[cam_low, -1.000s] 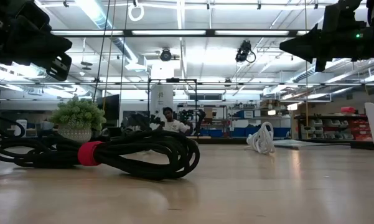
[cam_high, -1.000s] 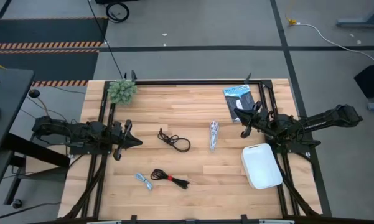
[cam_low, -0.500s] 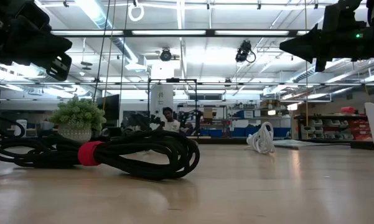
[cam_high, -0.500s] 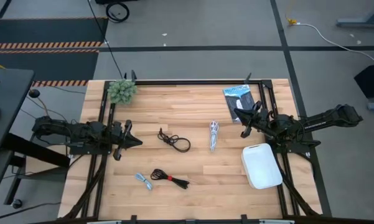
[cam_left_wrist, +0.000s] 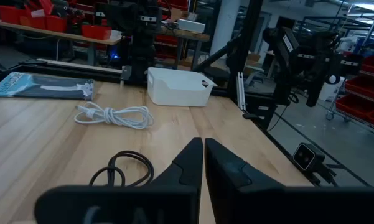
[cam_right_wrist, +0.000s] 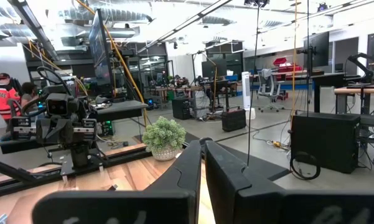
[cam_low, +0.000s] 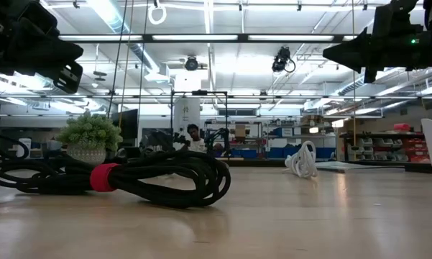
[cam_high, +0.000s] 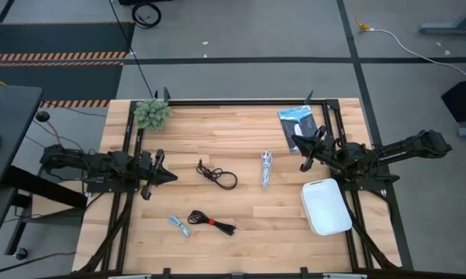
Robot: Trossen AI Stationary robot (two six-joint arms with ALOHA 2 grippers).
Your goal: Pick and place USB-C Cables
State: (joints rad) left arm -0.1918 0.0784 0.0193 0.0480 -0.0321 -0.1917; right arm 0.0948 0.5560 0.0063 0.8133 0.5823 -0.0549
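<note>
Four looped cables lie flat on the wooden table. A plain black one [cam_high: 219,175] sits mid-table and shows in the left wrist view [cam_left_wrist: 124,169]. A white-grey one [cam_high: 266,167] lies right of it [cam_left_wrist: 114,116]. A black one with a red band [cam_high: 211,222] fills the low view [cam_low: 115,178]. A pale blue one [cam_high: 179,225] lies near the front edge. My left gripper [cam_high: 169,177] hovers shut at the table's left side, above the wood. My right gripper [cam_high: 296,141] hovers shut at the right side, near the tray.
A white rounded tray [cam_high: 326,206] rests at the table's right, a dark blue printed packet [cam_high: 298,122] at the far right corner, and a small potted plant [cam_high: 151,113] at the far left corner. A black frame rails the table's edges. People show in the room beyond.
</note>
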